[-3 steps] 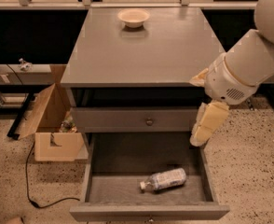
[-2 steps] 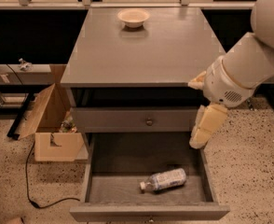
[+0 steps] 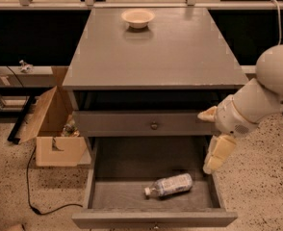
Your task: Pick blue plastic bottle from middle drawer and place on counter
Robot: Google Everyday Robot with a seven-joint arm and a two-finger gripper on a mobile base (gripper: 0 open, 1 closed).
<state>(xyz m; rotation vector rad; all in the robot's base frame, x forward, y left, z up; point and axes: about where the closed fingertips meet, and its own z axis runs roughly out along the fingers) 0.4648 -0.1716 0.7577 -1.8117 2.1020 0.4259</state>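
Observation:
The blue plastic bottle [image 3: 169, 186] lies on its side on the floor of the open middle drawer [image 3: 127, 165], white cap pointing left, near the front right. My gripper [image 3: 204, 142] hangs at the end of the white arm over the drawer's right side, above and to the right of the bottle and apart from it. Its cream fingers [image 3: 219, 152] are spread open and hold nothing. The grey counter [image 3: 156, 52] spans the cabinet top above.
A cream bowl [image 3: 138, 18] sits at the back of the counter. The upper drawer with a knob [image 3: 154, 126] is closed. An open cardboard box [image 3: 50, 134] and a black cable [image 3: 31, 191] lie on the floor at the left.
My gripper has come down from beside the counter's front edge to the level of the open drawer. The bottle has not moved.

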